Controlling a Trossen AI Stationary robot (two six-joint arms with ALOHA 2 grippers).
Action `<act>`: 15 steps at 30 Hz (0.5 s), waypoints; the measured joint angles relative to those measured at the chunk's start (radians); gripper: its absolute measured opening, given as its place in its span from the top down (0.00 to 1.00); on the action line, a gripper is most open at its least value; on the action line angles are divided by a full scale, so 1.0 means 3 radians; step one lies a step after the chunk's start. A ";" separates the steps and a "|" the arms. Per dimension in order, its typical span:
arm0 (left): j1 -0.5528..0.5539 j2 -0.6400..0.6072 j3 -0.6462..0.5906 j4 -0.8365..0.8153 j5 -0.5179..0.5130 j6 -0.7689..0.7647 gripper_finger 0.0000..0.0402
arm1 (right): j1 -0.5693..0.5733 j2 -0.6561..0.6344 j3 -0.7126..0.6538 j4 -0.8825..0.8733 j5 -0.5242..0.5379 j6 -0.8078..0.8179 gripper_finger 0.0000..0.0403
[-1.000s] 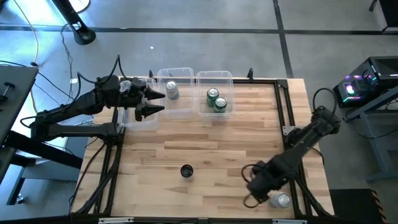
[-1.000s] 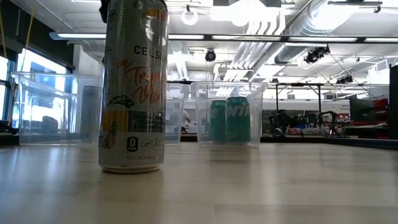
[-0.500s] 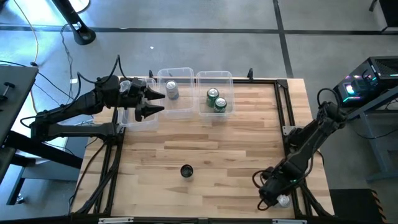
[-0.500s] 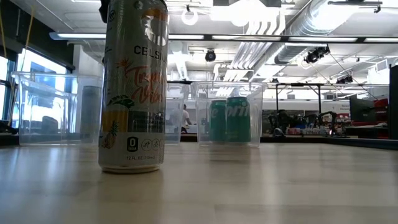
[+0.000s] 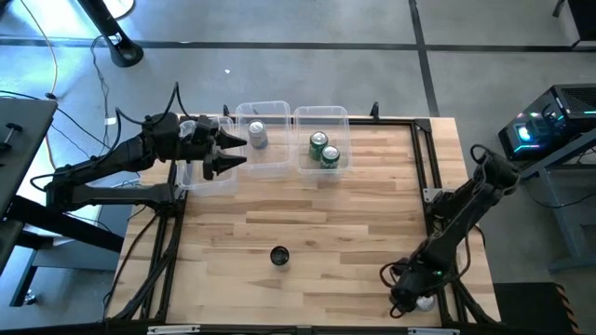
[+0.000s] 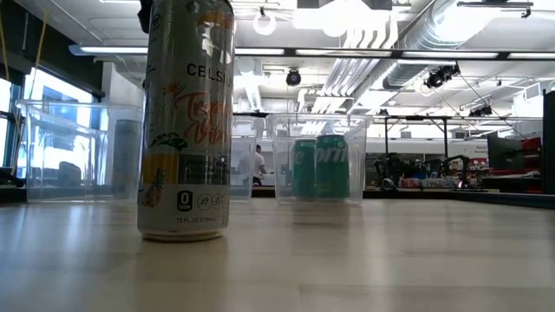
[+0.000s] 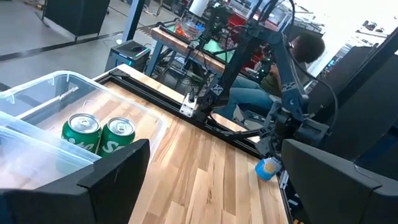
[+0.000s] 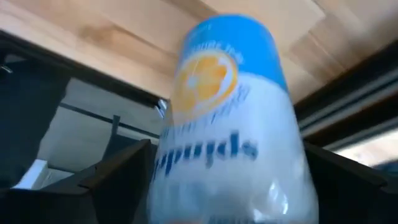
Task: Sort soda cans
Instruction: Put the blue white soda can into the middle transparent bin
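Cans sit in several places on the wooden table [image 5: 307, 214]: two green cans [image 5: 324, 149] stand together in the clear bin [image 5: 321, 114] at the far edge, a silver can [image 5: 258, 136] stands in the middle bin [image 5: 262, 110] beside it, and a dark-topped can [image 5: 278, 256] stands alone toward the near edge. At the near right corner, a white-and-blue can [image 5: 425, 301] stands at the table's edge. The right gripper [image 5: 410, 296] is at that can with its fingers spread wide on either side of it [image 8: 230, 124]; whether they touch it cannot be told. The left gripper [image 5: 228, 154] hovers over the far left bin [image 5: 200, 177], fingers spread and empty.
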 joint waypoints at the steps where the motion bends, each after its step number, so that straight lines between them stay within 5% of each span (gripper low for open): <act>1: -0.0001 0.0000 0.0000 0.0000 0.0000 -0.0002 0.11 | 0.0000 0.0000 -0.0014 0.0000 0.0045 -0.0004 0.10; 7: -0.0001 0.0000 0.0000 0.0045 -0.0009 -0.0111 0.11 | -0.0006 -0.0001 0.0215 -0.0296 0.0088 -0.0298 0.32; 12: -0.0001 0.0000 -0.0001 0.0232 -0.0010 -0.0116 0.11 | -0.0106 -0.0001 0.0707 -0.0885 0.0048 -0.0792 0.32; 15: -0.0001 0.0000 -0.0001 0.0424 -0.0014 -0.0114 0.11 | -0.0352 -0.0003 0.1073 -0.1300 0.0464 -0.1185 0.32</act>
